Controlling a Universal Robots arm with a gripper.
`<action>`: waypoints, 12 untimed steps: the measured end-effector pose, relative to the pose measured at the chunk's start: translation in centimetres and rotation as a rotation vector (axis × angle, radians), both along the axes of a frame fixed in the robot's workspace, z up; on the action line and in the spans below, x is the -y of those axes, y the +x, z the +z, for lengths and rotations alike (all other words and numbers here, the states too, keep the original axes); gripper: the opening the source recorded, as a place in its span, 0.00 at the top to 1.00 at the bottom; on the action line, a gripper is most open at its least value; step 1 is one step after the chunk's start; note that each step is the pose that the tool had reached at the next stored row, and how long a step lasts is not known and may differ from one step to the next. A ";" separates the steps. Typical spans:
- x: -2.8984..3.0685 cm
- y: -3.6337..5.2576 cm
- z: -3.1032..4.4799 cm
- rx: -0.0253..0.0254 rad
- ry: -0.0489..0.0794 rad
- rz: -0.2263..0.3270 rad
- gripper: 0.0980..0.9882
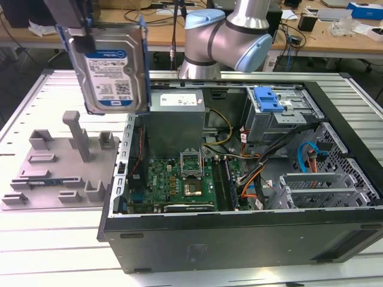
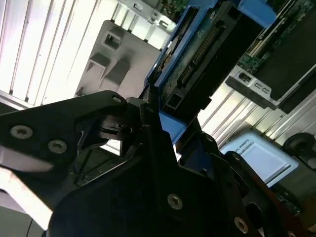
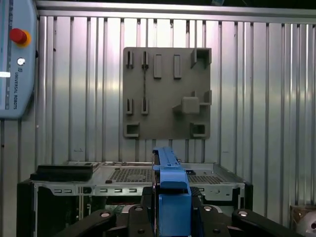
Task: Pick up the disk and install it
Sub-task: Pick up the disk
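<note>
The disk point(image 1: 109, 67), a silver hard drive with a white-and-blue label in a bright blue bracket, hangs upright in the air at the exterior view's upper left, above the grey fixture plate point(image 1: 60, 161). My gripper point(image 1: 82, 30) is shut on its top edge. In the second wrist view the disk point(image 2: 197, 59) shows its connector edge, and the black gripper point(image 2: 165, 131) clamps the blue bracket. In the first wrist view the bracket's blue edge point(image 3: 170, 190) stands between the gripper's point(image 3: 170, 219) fingers, over the case.
The open computer case point(image 1: 239, 236) lies on the slatted metal table, with the grey power supply box point(image 1: 176, 116), the motherboard and a drive bay with a blue latch point(image 1: 267, 98) inside. The arm's base point(image 1: 224, 36) stands behind it. A pendant point(image 3: 15, 59) lies beside the fixture plate point(image 3: 165, 94).
</note>
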State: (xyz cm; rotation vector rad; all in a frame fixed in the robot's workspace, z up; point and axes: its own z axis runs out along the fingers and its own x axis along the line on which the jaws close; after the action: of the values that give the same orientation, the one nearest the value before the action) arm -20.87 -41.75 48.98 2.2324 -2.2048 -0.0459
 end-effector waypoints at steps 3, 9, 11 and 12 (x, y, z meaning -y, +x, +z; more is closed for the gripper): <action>0.80 1.70 0.13 -0.0001 0.001 0.000 0.70; 2.09 4.35 0.29 0.0000 0.003 0.000 0.70; 2.75 5.72 0.36 0.0000 0.004 0.000 0.70; 2.98 6.20 0.39 0.0000 0.004 0.000 0.70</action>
State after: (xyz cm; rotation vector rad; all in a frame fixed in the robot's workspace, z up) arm -14.67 -44.73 49.37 2.2346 -2.2065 -0.0503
